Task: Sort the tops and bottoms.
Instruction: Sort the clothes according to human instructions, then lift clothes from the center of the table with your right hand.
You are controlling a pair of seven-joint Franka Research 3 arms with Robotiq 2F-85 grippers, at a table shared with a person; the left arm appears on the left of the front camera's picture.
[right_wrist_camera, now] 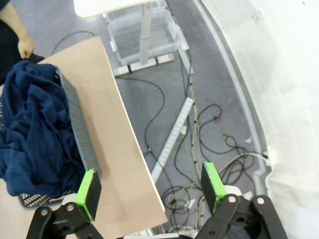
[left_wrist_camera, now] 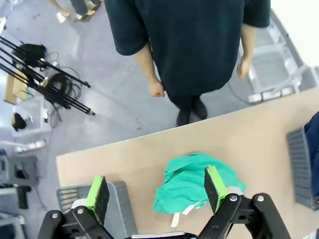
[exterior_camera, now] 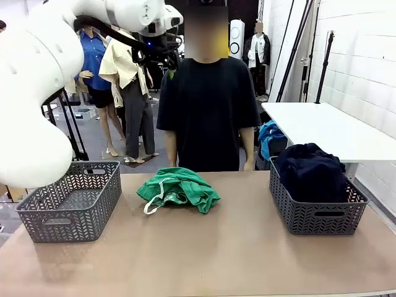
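Both my grippers hang released, jaws wide and holding nothing: left gripper (left_wrist_camera: 156, 191) high above the table's far-left part, right gripper (right_wrist_camera: 152, 186) high beyond the table's right edge, over bare floor strewn with cables (right_wrist_camera: 199, 129). From my left wrist I look down on the green garment (left_wrist_camera: 192, 181), crumpled on the tan table (left_wrist_camera: 259, 134) with open surface all round it, its white cord (exterior_camera: 154, 201) trailing toward the near side. In the front view it lies just left of the middle, near the far edge, well apart from both baskets. On the left stands a grey basket (exterior_camera: 71, 204), and I see nothing in it. On the right stands a second basket (exterior_camera: 317, 210), heaped with navy garments (exterior_camera: 309, 170) that rise above its rim; from my right wrist the pile (right_wrist_camera: 32, 132) fills it and drapes over one wall. That basket sits near the table's right edge, with a strip of bare top between. Across the far edge stands a person in a black T-shirt (exterior_camera: 207, 111), arms down, one hand (left_wrist_camera: 156, 88) curled, clear of the table. Near half of the table is bare.
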